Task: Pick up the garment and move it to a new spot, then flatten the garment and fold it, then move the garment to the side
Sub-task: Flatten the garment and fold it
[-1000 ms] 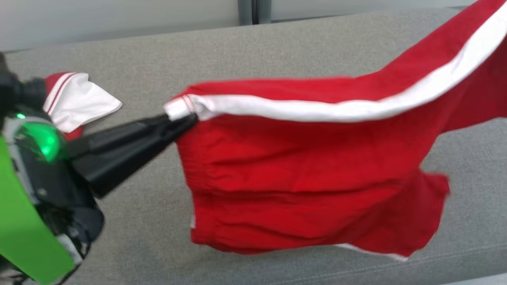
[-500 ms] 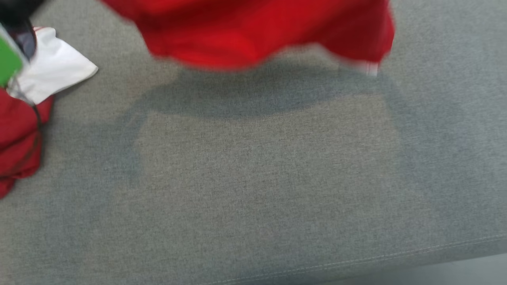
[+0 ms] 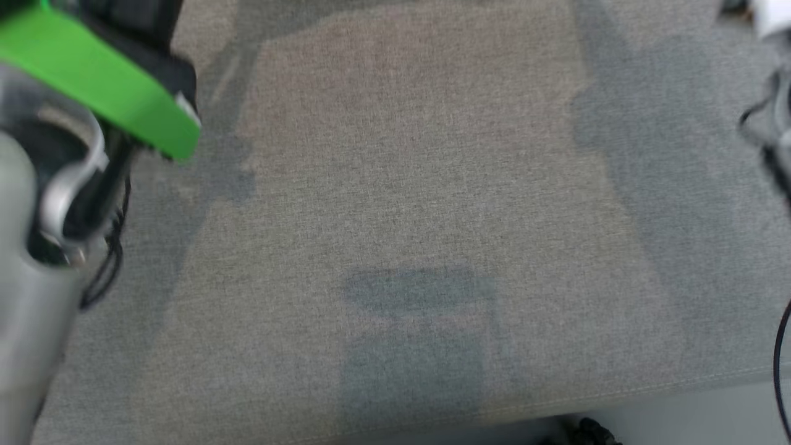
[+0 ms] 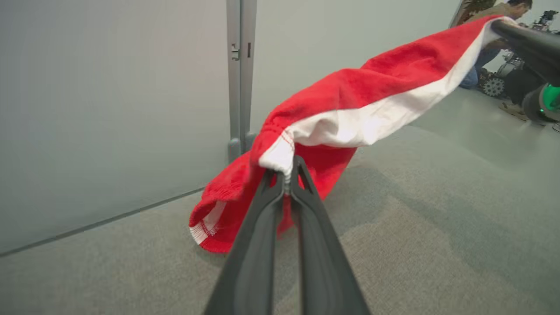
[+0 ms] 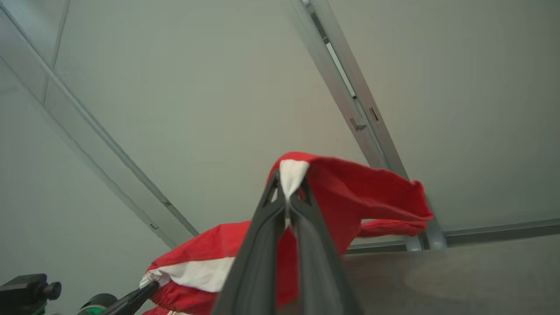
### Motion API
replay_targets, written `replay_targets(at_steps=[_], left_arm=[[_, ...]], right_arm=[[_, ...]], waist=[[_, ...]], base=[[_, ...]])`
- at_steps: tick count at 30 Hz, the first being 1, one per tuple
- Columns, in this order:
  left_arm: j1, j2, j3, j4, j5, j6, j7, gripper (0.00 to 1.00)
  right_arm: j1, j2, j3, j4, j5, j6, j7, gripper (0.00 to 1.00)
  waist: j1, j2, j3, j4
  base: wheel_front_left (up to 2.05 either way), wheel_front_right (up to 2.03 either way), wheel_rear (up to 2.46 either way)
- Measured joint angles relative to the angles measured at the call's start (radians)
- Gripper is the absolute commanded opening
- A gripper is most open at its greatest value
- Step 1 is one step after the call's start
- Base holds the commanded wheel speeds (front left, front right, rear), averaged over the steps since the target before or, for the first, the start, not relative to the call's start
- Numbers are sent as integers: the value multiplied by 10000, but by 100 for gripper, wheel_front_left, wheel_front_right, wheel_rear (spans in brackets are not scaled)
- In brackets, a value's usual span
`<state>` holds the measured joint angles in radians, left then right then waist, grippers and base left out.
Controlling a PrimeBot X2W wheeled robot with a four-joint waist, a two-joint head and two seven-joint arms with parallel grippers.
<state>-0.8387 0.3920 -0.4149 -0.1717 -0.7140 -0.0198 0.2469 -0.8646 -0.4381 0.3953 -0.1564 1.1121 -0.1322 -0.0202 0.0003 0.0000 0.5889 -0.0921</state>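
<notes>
The garment (image 4: pixel 358 92) is red cloth with a white side stripe, stretched in the air between both grippers above the grey cushion. In the left wrist view my left gripper (image 4: pixel 286 169) is shut on a white-striped corner, and the cloth's lower hem hangs down to the cushion. The right gripper (image 4: pixel 498 27) grips the far end at the upper right. In the right wrist view my right gripper (image 5: pixel 288 186) is shut on the white stripe of the garment (image 5: pixel 350 188), with the left gripper (image 5: pixel 151 286) at the lower left. The left arm's green-banded wrist (image 3: pixel 105 80) crosses the head view's upper left.
The grey fabric cushion (image 3: pixel 401 185) spreads below, with its stitched front edge (image 3: pixel 618 395) near the bottom. Pale wall panels with a metal post (image 4: pixel 239 74) stand behind it. A person (image 4: pixel 494 26) crouches by equipment in the background.
The head camera has tipped down toward the cushion's front. The garment has passed out of the top of the head view, still gripped at both ends.
</notes>
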Motion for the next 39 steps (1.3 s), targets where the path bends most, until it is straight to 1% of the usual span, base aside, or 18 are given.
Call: replay_targets(at_steps=[1, 3, 5, 7, 9, 10, 12, 14, 18, 22, 25, 31, 39], left_arm=[[478, 59, -58, 15, 71, 6, -209, 0], [1284, 44, -86, 280, 330, -63, -988, 0], [2085, 27, -301, 894, 483, -213, -1593, 0], [2851, -117, -412, 1549, 552, -234, -2190, 0], [3261, -301, -403, 1925, 556, -245, -2823, 0], [3312, -385, -397, 2038, 523, -253, -3062, 0], [3391, -604, -408, 2313, 451, -288, -3452, 0], [3677, -761, -472, 2470, 376, -345, -3766, 0], [4464, -970, -807, 2786, 228, -520, -4140, 0], [5147, -1127, -1104, 3045, 136, -681, -4541, 0], [5590, -1298, -1227, 3279, -50, -692, -4679, 0], [6227, -1333, -1127, 3634, -222, -742, -4778, 0], [6295, -1321, -1112, 3923, -188, -844, -4782, 0]], right_arm=[[572, 6, 105, -12, 29, 36, -59, 0], [1587, 12, 299, 132, 8, 357, -428, 0], [2529, -19, 449, 577, -113, 629, -802, 0], [3428, 13, 483, 1053, -128, 711, -1162, 0], [4096, -46, 621, 1400, -153, 920, -1356, 0], [4320, -23, 627, 1563, -161, 965, -1526, 0], [4528, -148, 779, 1787, -359, 1177, -1645, 0], [4691, -159, 767, 2040, -393, 1235, -1847, 0], [5133, -422, 888, 2433, -692, 1438, -1906, 0], [5557, -748, 890, 2583, -922, 1515, -1921, 0], [5989, -984, 988, 2585, -1131, 1572, -1994, 0], [6779, -991, 1308, 2558, -1208, 1586, -1996, 0], [7273, -1041, 1446, 2579, -1446, 1570, -2008, 0]], waist=[[0, 0, 144, -1], [0, 0, 406, -4], [0, 0, 610, -6], [0, 0, 659, 5], [0, 0, 590, 12], [-1, 0, 532, 15], [0, 0, 362, 20], [0, 0, 129, 32], [-2, 0, -416, 90], [-2, 0, -968, 148], [-3, 0, -1375, 207], [-3, 0, -2096, 345], [-3, 0, -2559, 410]], base=[[0, 0, 0], [0, 0, 0], [0, 0, 0], [0, 0, 0], [0, 0, 0], [0, 0, 0], [0, 0, 0], [0, 0, 0], [0, 0, 0], [0, 0, 0], [0, 0, 0], [0, 0, 0], [0, 0, 0]])
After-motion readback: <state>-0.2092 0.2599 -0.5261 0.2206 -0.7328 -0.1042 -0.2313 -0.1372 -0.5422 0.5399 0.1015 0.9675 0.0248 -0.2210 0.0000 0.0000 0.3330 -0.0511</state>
